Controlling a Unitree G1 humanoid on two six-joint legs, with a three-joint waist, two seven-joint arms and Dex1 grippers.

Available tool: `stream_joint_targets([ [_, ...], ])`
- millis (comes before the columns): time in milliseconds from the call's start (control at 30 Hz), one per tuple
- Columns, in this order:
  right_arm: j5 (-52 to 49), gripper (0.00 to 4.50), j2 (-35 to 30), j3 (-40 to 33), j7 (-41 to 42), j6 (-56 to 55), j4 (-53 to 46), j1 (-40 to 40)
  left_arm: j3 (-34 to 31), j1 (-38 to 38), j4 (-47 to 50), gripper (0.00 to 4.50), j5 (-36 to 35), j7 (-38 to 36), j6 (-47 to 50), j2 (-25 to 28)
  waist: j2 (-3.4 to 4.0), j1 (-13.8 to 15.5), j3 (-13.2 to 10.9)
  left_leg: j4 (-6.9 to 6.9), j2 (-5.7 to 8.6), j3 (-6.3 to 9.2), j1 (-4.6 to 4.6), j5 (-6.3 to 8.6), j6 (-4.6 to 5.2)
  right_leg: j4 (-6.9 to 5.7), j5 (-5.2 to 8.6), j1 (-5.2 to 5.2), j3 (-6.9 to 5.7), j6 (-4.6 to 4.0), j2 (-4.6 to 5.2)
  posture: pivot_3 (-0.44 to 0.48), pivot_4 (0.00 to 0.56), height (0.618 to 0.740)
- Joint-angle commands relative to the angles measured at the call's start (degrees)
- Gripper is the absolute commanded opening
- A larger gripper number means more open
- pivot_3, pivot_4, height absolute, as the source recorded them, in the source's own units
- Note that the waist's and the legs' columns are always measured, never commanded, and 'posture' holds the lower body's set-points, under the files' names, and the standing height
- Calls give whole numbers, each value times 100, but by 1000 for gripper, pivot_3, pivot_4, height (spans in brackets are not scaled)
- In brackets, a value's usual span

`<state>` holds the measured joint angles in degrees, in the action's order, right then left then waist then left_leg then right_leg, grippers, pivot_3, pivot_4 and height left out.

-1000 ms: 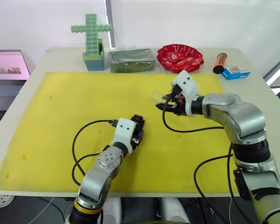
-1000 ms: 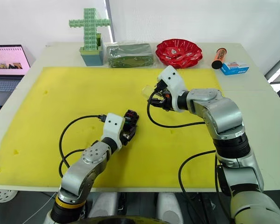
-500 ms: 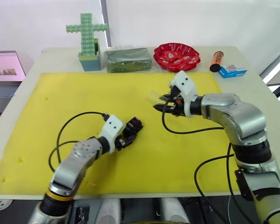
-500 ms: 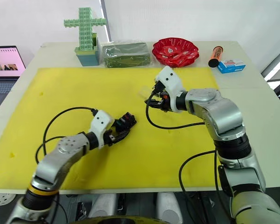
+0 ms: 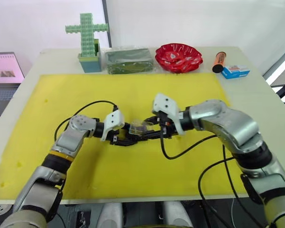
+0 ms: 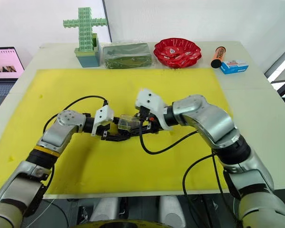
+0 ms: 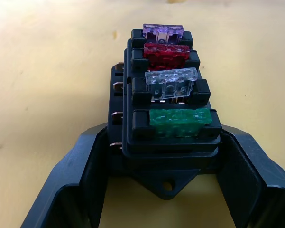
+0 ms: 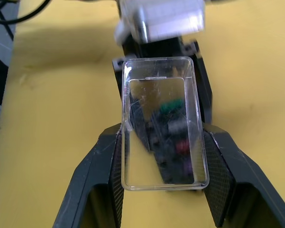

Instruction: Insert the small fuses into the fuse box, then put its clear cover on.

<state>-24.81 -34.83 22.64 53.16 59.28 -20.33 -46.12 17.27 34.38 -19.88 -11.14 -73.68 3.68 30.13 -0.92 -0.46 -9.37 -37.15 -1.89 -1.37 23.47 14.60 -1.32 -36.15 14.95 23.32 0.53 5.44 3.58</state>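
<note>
The left gripper (image 7: pixel 163 180) is squeezing the black fuse box (image 7: pixel 168 121) between its two fingers, in the middle of the yellow mat (image 5: pixel 133 99). Four small fuses (image 7: pixel 173 83) are sitting in the box's slots. The right gripper (image 8: pixel 163 156) is pinching the clear cover (image 8: pixel 161 123) and holding it just above the box.

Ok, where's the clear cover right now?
The cover is held between the right pincer's fingers at mid-mat, just over the fuse box that the left pincer grips.
</note>
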Motion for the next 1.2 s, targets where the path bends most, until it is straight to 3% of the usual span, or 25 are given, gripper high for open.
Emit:
stream_joint_targets([
  [33, 257, 1810, 40, 281, -59, -117, 107, -168, 82, 72, -196, 2823, 152, -204, -230, -58, 0, 3, 0, -1, 1, -2, 0, 0, 0, 0, 0, 0, 1, 0, 2, 0, 150, 740],
  [1200, 1448, 1810, 112, 1145, 698, -1015, 1158, -556, -13, 75, -338, 2823, 364, -160, -281, -127, 1, -1, 2, -8, 0, 0, -3, 0, 0, -9, -1, -4, 0, 2, 0, 0, 150, 740],
])
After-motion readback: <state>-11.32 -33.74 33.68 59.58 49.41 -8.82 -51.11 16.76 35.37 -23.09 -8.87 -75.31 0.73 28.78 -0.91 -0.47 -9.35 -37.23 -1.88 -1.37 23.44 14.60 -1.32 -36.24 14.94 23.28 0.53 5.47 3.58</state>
